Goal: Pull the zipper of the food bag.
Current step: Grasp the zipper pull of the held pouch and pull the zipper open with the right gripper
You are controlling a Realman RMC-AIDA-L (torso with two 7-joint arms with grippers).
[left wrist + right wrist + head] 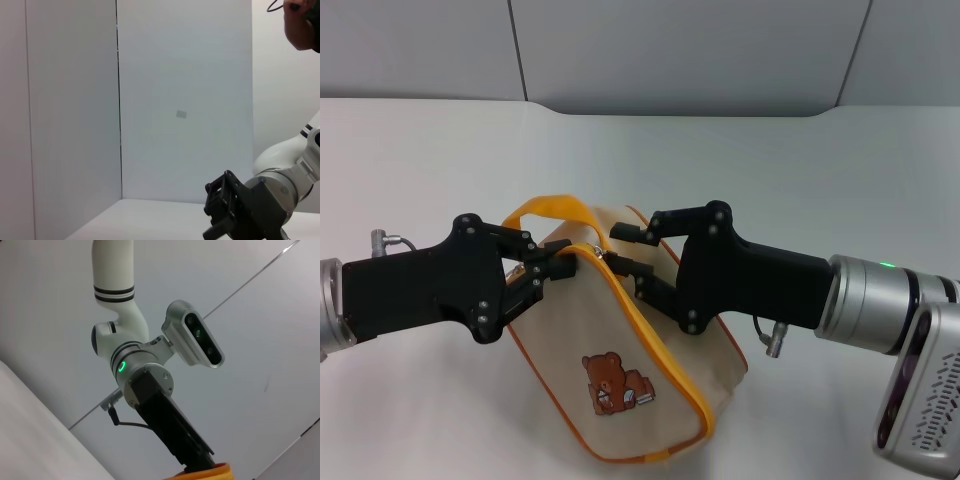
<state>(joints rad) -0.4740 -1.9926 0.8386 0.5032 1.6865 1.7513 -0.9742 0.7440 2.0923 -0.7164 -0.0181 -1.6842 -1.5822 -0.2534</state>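
Observation:
The food bag (620, 340) lies on the white table, a cream canvas box with a brown bear patch (616, 381) facing me. Its orange-yellow zipper (642, 333) runs from the top corner down the near edge. A small silver pull tab (601, 254) sits at the top end of the band. My left gripper (560, 260) comes in from the left and is shut on the bag's top corner, beside the orange strap handle (555, 208). From the right, my right gripper (623, 249) stands open, its fingers just right of the pull tab.
The bag rests on a white table (430, 160) with grey wall panels behind. The left wrist view shows the wall and the right arm's black wrist (240, 205). In the right wrist view are the left arm (165, 425) and an orange edge of the bag (207, 473).

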